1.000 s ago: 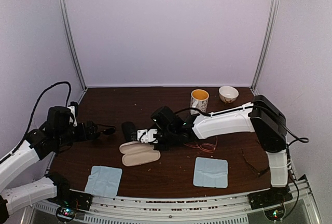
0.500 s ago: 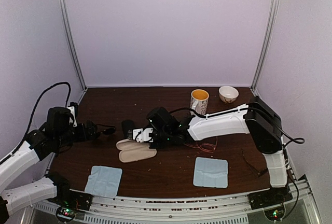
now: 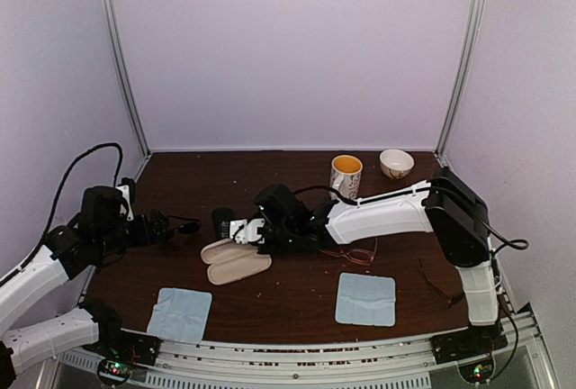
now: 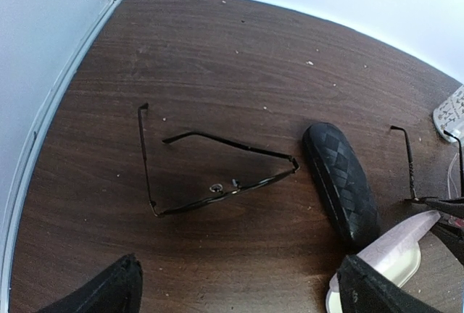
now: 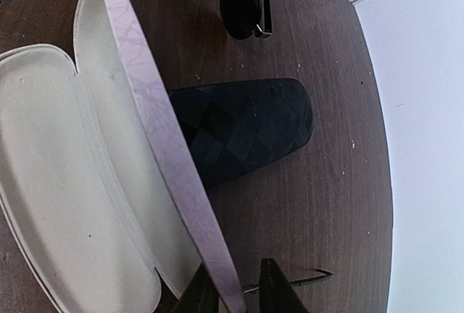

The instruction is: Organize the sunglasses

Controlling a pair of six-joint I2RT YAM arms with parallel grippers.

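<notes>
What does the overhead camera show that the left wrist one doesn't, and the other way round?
Only overhead: the mug, bowl, two blue cloths, pink-red glasses. Only left wrist: the thin black glasses, too small to make out from above. Both: the black case and open pink case.

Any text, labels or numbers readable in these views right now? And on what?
No readable text in any view.
Mug: yellow-brown print, too small to read.
White part at the left wrist view's right edge: dark marks, too blurred to read.
Pink case and black case: no lettering shows.
</notes>
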